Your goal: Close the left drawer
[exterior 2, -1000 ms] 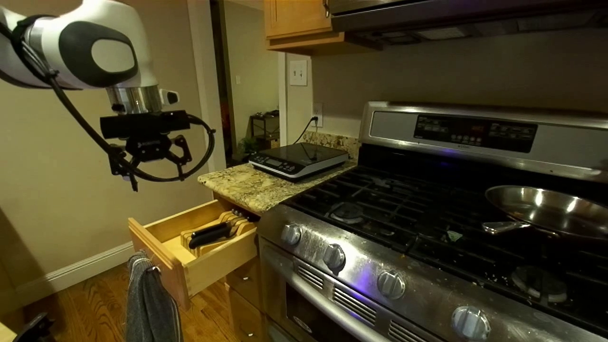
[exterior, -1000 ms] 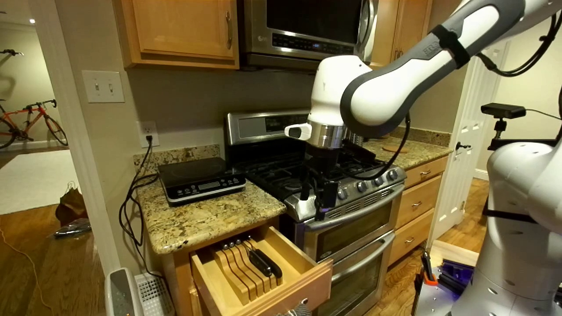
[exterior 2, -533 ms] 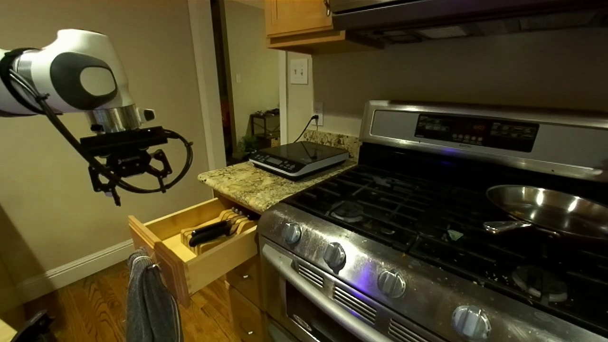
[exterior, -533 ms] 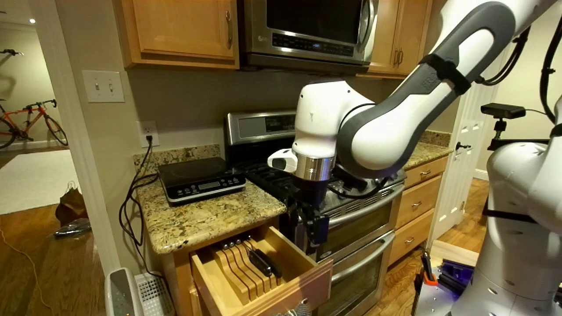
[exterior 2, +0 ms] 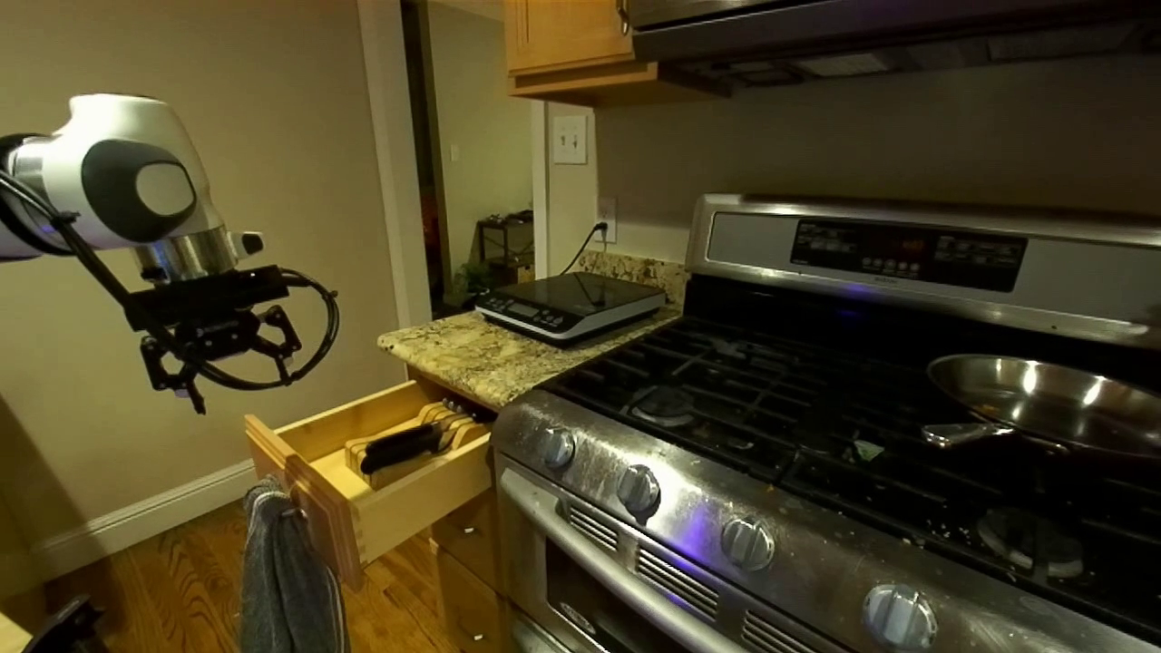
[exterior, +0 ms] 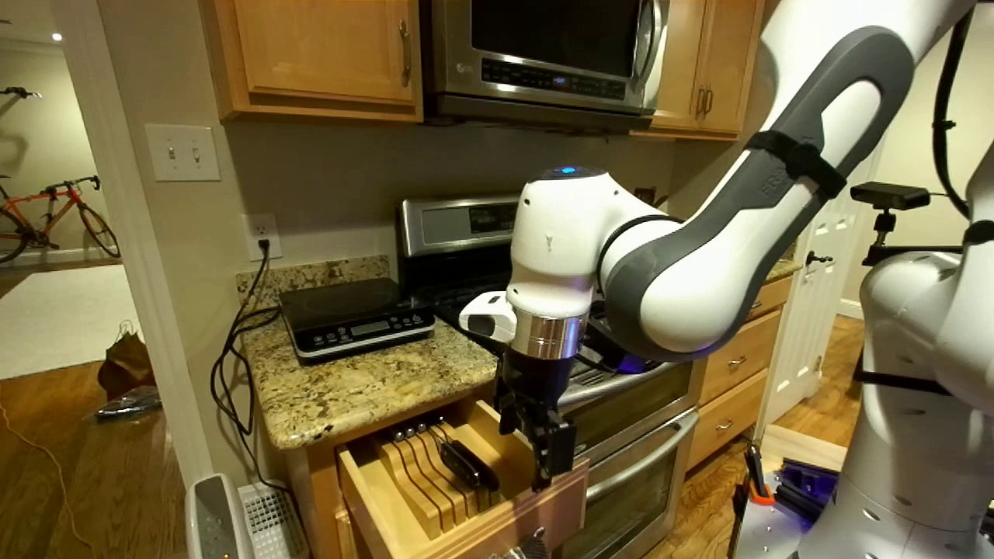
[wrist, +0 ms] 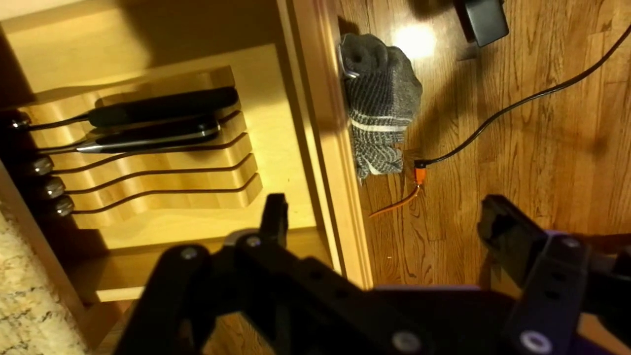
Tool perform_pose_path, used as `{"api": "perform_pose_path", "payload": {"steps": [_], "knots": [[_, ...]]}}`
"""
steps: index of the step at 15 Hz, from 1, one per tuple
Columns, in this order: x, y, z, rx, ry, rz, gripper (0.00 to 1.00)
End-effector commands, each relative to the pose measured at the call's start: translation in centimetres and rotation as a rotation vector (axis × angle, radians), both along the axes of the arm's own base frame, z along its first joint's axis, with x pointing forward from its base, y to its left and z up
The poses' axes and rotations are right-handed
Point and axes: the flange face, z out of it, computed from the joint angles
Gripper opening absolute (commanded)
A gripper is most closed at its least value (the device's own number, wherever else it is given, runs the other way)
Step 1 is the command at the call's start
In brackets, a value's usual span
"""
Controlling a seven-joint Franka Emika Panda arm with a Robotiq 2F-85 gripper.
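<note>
The wooden drawer stands pulled out under the counter, left of the stove; its front panel shows in both exterior views (exterior: 555, 501) (exterior 2: 322, 521) and in the wrist view (wrist: 320, 98). Inside lies a wooden knife block (wrist: 162, 180) with black-handled knives. A grey towel (exterior 2: 286, 571) hangs from the drawer's handle and also shows in the wrist view (wrist: 382, 103). My gripper (exterior: 528, 450) is open and empty above the drawer's front edge. In the wrist view (wrist: 384, 212) one finger is over the drawer's inside, the other over the floor outside the front panel.
The granite counter (exterior: 373, 388) with a portable cooktop (exterior: 353, 318) lies above the drawer. The stove (exterior 2: 689, 508) with knobs and an oven handle adjoins it; a steel pan (exterior 2: 1052, 399) sits on its burners. A cable (wrist: 522, 101) runs across the floor.
My gripper has moved down and sideways to above the drawer's front edge. The drawer and towel have not moved.
</note>
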Motion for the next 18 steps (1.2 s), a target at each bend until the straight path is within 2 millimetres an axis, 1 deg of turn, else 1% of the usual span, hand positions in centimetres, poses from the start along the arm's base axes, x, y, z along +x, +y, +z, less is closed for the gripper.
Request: {"api": "perform_pose_path", "payload": {"steps": [1, 4, 7, 10, 12, 13, 15, 16, 17, 18], "knots": [[0.1, 0.0, 0.0, 0.0, -0.002, -0.002, 1.0], [0.2, 0.0, 0.1, 0.002, -0.003, -0.004, 1.0], [-0.2, 0.5, -0.4, -0.025, -0.05, 0.017, 1.0], [-1.1, 1.9, -0.9, -0.043, -0.112, 0.052, 1.0], [-2.0, 3.1, -1.7, -0.051, -0.13, 0.063, 1.0], [-2.5, 3.7, -2.3, -0.057, -0.13, 0.067, 0.97], [-3.4, 4.6, -3.3, -0.057, -0.132, 0.074, 0.72], [-3.7, 5.0, -3.7, -0.059, -0.134, 0.076, 0.68], [-3.9, 5.2, -4.2, -0.061, -0.134, 0.076, 0.62], [-4.1, 5.4, -4.5, -0.062, -0.138, 0.08, 0.54]]}}
